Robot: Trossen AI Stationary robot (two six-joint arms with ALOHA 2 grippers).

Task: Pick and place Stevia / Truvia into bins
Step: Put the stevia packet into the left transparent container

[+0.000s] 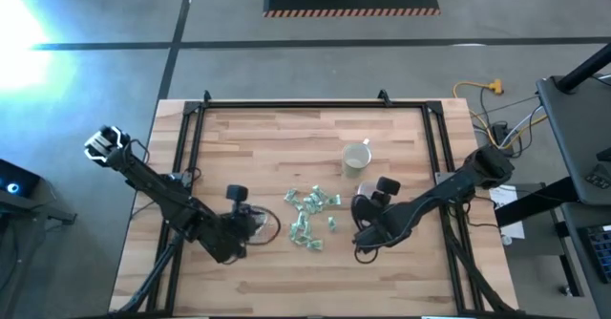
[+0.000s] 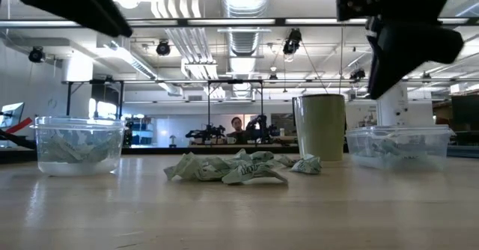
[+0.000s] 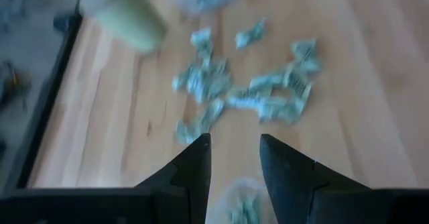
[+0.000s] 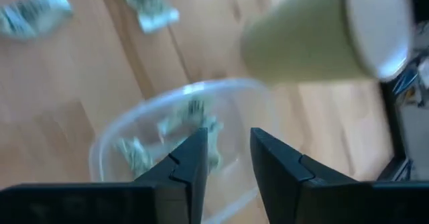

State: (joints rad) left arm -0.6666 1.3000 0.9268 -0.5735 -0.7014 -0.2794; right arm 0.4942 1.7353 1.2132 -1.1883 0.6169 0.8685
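Crumpled pale-green packets (image 1: 311, 220), loosely heaped

Open left hand (image 3: 233, 158) above left clear tub

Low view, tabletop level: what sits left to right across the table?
Clear tub with packets inside → loose pile of sweetener packets → pale mug → second clear tub with packets inside. A dark gripper hangs above that second tub.
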